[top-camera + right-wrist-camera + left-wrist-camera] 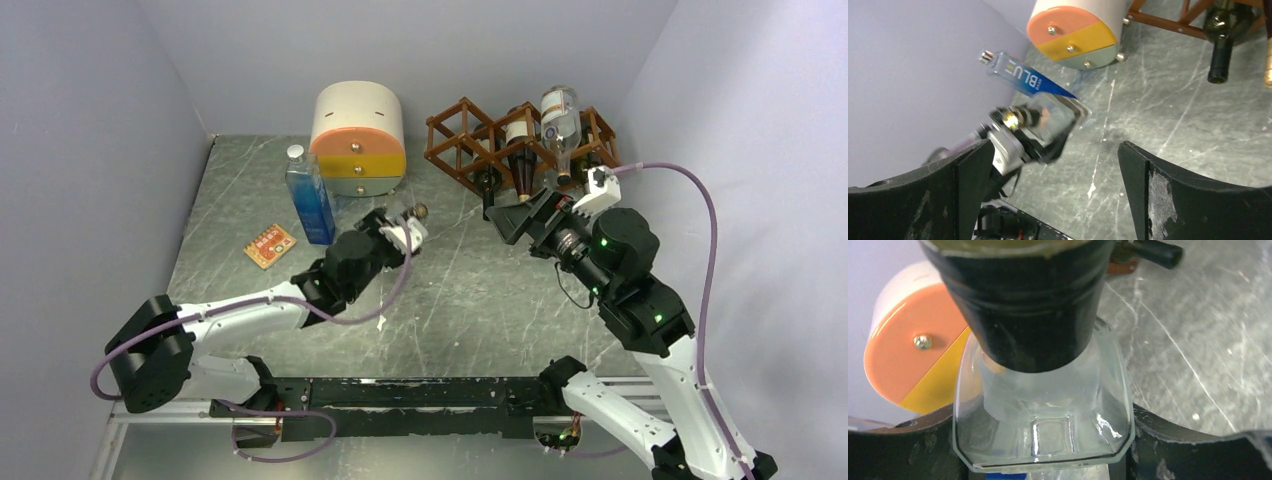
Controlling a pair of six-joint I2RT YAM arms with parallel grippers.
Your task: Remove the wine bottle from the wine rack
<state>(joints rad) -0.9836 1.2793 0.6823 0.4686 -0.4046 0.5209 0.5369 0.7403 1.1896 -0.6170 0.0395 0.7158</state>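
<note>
The reddish-brown lattice wine rack (462, 148) stands at the back right, and its lower bars show in the right wrist view (1168, 21). A dark labelled bottle (518, 150) and a clear bottle (561, 122) lie in it. A dark bottle neck (1220, 56) pokes out of the rack. My left gripper (402, 228) is shut on a clear glass bottle (1048, 415) with a black-wrapped neck (1028, 305), held over the table's middle, away from the rack. It also shows in the right wrist view (1050, 120). My right gripper (508, 214) is open and empty just in front of the rack (1055, 195).
A cream-and-orange drawer box (358, 135) stands at the back centre. A tall blue bottle (309, 196) stands to its left. A small orange packet (269, 245) lies on the table's left. Grey walls close in the back and both sides.
</note>
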